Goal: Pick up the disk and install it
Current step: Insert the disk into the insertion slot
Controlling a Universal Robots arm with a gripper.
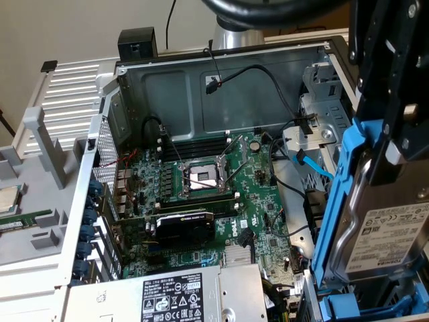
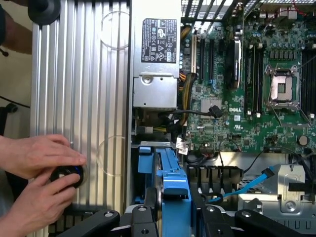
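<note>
Fingers: black fingers (image 2: 143, 222) are about halfway closed and clamped on the disk (image 1: 385, 245), one on each side of its blue frame, so the gripper (image 2: 175, 215) has definitely got it.
Disk: up in the air at the exterior view's right, standing nearly on edge. The white label faces the camera and the blue frame runs along the side toward the motherboard (image 1: 265, 221).
Case: the open computer case (image 1: 221, 74) holds that motherboard with a bare CPU socket (image 1: 201, 178) mid-board, plus a black graphics card (image 1: 188, 228) and a stickered power supply (image 1: 174, 295).
Drive cage: the metal cage (image 1: 322, 94) sits behind the disk, with another blue carrier (image 1: 362, 310) just under it.
Tray: a grey tray (image 1: 40, 248) outside the case holds a silver chip (image 1: 5, 199) and a green memory stick (image 1: 23, 220).
In the way: a blue cable (image 1: 312, 168) and some black ones cross the cage area right beside the disk.
Hands: a person's hand (image 2: 37, 155) and other hand (image 2: 34, 210) are wrapped round a black knob (image 2: 66, 176) on a ribbed silver panel (image 2: 84, 74), well apart from the disk.
</note>
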